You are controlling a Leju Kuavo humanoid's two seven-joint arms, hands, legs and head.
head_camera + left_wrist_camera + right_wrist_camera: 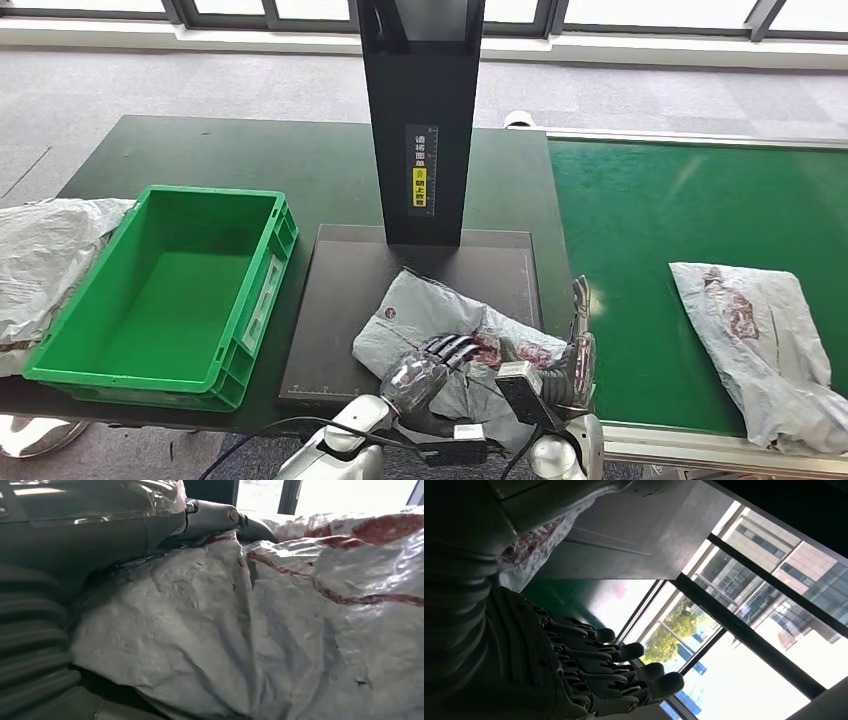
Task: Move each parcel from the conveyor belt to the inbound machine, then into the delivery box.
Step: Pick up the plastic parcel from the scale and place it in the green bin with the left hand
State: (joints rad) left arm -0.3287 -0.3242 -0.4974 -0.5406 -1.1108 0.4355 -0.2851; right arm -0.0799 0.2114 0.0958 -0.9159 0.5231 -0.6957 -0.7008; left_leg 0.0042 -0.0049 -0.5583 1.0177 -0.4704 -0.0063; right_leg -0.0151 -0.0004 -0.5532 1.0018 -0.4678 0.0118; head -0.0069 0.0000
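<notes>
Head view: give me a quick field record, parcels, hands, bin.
parcel on machine: grey parcel lies on the black scan plate, its near edge over the plate's front
left hand: left hand rests on top of that parcel, fingers curled over it
right hand: right hand at the parcel's right edge, fingers extended
conveyor: second parcel on the green belt
delivery box: green crate, nothing inside
grip: cannot tell for left hand, right hand holds nothing

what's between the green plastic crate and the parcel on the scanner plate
Head view: only a strip of dark green table and bare dark scanner plate between the green plastic crate and the crumpled grey plastic parcel.
</notes>
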